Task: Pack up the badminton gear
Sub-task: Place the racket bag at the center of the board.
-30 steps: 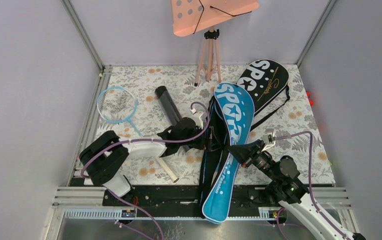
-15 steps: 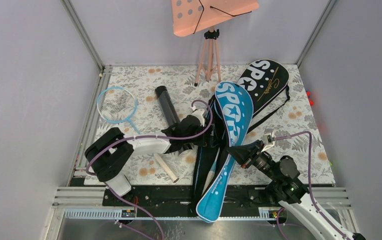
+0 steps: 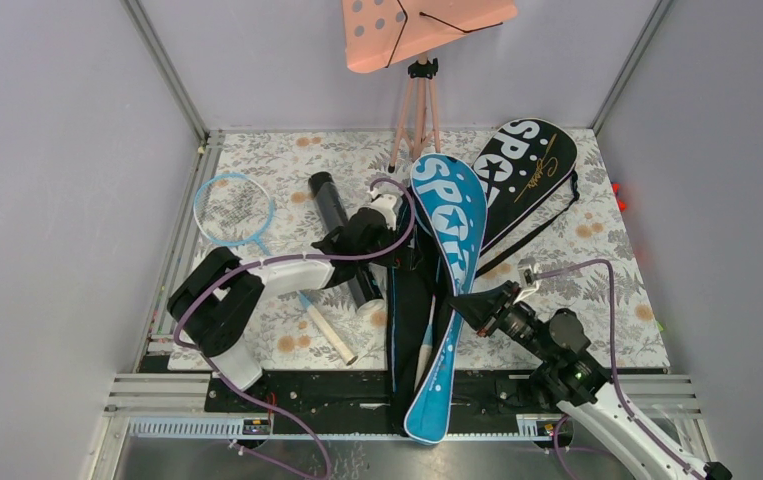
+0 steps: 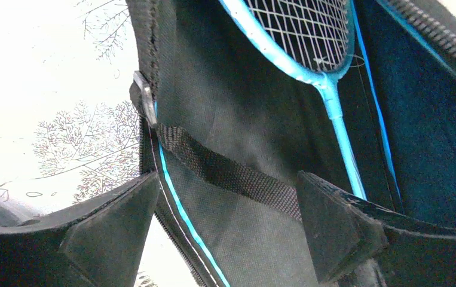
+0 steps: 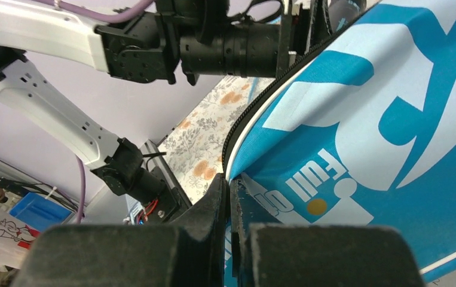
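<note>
The blue SPORT bag (image 3: 447, 220) lies lengthwise at mid-table, its lower end hanging over the near edge. My right gripper (image 3: 460, 300) is shut on the bag's right edge; in the right wrist view it (image 5: 230, 185) pinches the zip rim of the blue cover (image 5: 363, 119). My left gripper (image 3: 402, 245) is open at the bag's left edge. In the left wrist view it (image 4: 228, 185) straddles the bag's black inner flap (image 4: 231, 107). A light-blue racket (image 4: 327, 89) lies inside. A second light-blue racket (image 3: 234, 207) and a black tube (image 3: 329, 205) lie to the left.
A black SPORT bag (image 3: 522, 165) lies at the back right, partly under the blue one. A pink perforated board (image 3: 417, 25) on a tripod (image 3: 415, 115) stands at the back. Grey walls close in the flowered mat (image 3: 597, 260) on three sides.
The blue bag's top has swung left and toward the back. My left gripper has moved toward the back with the bag's left edge. My right gripper kept its hold and shifted slightly left.
</note>
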